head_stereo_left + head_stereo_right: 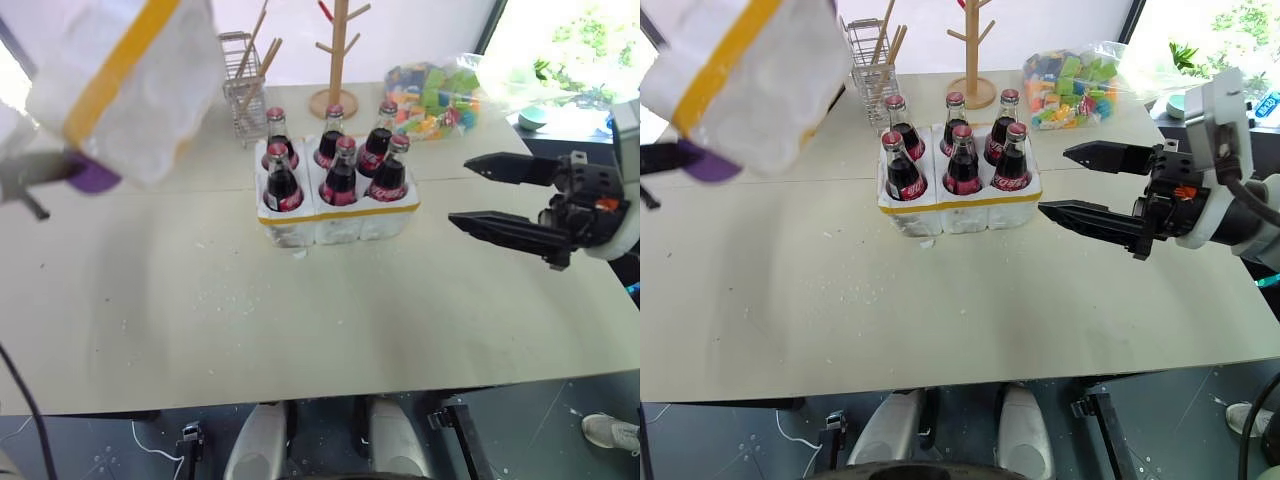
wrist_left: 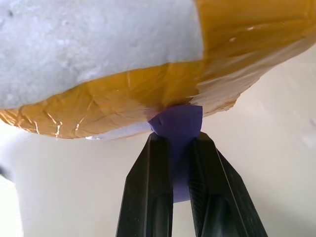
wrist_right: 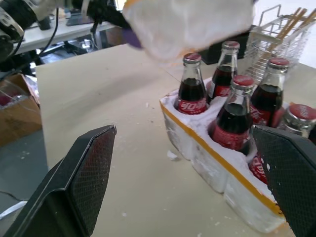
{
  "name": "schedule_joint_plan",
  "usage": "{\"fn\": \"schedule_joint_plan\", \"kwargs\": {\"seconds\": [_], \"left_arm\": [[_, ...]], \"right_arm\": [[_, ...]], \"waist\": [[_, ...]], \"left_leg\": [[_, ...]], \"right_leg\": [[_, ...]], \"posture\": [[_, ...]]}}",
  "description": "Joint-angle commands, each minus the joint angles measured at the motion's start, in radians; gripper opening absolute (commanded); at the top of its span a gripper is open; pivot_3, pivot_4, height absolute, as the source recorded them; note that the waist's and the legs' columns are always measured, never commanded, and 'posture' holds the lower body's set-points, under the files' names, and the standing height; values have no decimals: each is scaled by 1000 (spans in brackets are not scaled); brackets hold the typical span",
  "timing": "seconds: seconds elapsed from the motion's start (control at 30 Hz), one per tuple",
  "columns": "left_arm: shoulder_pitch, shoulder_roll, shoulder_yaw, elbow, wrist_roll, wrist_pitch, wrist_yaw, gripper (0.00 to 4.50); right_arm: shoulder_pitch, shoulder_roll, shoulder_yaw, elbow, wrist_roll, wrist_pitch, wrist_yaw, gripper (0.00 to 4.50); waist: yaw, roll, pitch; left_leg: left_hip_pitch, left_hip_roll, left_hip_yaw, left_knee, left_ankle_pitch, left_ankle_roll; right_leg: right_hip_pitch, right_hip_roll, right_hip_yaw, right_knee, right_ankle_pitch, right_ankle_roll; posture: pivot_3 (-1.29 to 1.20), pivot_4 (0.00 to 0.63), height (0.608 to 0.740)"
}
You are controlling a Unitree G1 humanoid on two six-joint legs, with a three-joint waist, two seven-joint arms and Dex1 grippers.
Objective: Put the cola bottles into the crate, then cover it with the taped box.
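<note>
We see the crate [image 1: 958, 205] standing toward the far middle of the counter [image 1: 940, 320], with all six cola bottles [image 1: 962, 165] upright in its wells, three in front and three behind. The whole near half of the counter lies bare apart from scattered white crumbs, so there is broad open room in front of the crate and to both sides.

The taped box [image 1: 125, 80] hangs in the air off the crate's left, tilted, well above the counter and clear of the bottle caps. The left end effector [image 2: 178, 148] has its black fingers pinched tight on a purple tab [image 2: 177, 123] stuck to the box's yellow-taped edge; that is its only hold.

The right end effector [image 1: 1085, 182] hovers above the counter just beside the crate's right end, pointing toward it, its two fingers spread wide with nothing between them. In the right wrist view the crate's yellow-banded corner and the nearest bottles sit between those fingers' lines, not touching them.

Behind the crate, close to its back left corner, stands a wire basket [image 1: 243, 95] holding wooden sticks. A wooden peg tree [image 1: 335, 60] stands just behind the back row, and a clear bag of coloured blocks [image 1: 435, 95] lies to the back right. These crowd the far side.
</note>
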Motion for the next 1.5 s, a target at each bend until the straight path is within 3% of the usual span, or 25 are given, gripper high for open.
{"fn": "schedule_joint_plan", "kwargs": {"seconds": [0.03, 0.2, 0.47, 0.7, 0.93, 1.13, 1.4, 1.5], "left_arm": [[-65, -40, 1, -152, 43, -83, 125, 15], [-71, -87, -139, -236, 251, -299, 232, 15], [-76, -153, -280, -185, 475, -505, 366, 15], [-49, -171, -307, -230, 550, -597, 420, 15], [-44, -149, -288, -295, 586, -578, 414, 15], [-15, -109, -339, -294, 727, -628, 435, 15], [104, -140, -314, -370, 668, -605, 425, 3934], [177, -128, -272, -414, 619, -584, 422, 3934]], "right_arm": [[-3, -1, -22, -5, 5, -18, -11, 4500], [22, 2, -32, -5, 1, -18, -28, 4500], [72, -3, -68, -28, 14, -16, -47, 4500], [119, 13, -98, -49, 31, -15, -85, 4500], [140, 35, -86, -62, 21, -32, -106, 4500], [122, 48, -60, -49, 15, -49, -117, 4500], [99, 53, -31, -40, 14, -53, -124, 4500], [94, 55, -20, -37, 17, -50, -131, 4500]], "waist": [[-1, 0, 0], [-4, 0, 0], [-2, 0, 0], [1, -1, 0], [-1, -1, 0], [-2, 0, 0], [-2, 0, 0], [-2, 0, 0]], "left_leg": [[0, 0, 1, 0, 0, 0], [2, 0, 4, 0, 0, 0], [1, 0, 5, 1, 0, 1], [2, 0, 4, 3, 0, 1], [2, 0, 4, 3, 0, 1], [2, 0, 4, 3, 0, 1], [2, 0, 4, 3, 0, 1], [2, 0, 4, 3, 0, 1]], "right_leg": [[0, 0, 1, 0, 0, 1], [0, 1, 1, 1, 1, 1], [1, 2, 1, 1, 1, 2], [3, 2, 1, 1, 1, 2], [3, 2, 1, 1, 2, 2], [3, 2, 1, 1, 2, 2], [3, 2, 1, 1, 2, 2], [3, 2, 1, 1, 2, 2]], "posture": [[0, 150, 740], [0, 150, 740], [0, 150, 740], [0, 150, 740], [0, 150, 740], [0, 150, 740], [0, 150, 740], [0, 150, 740]]}}
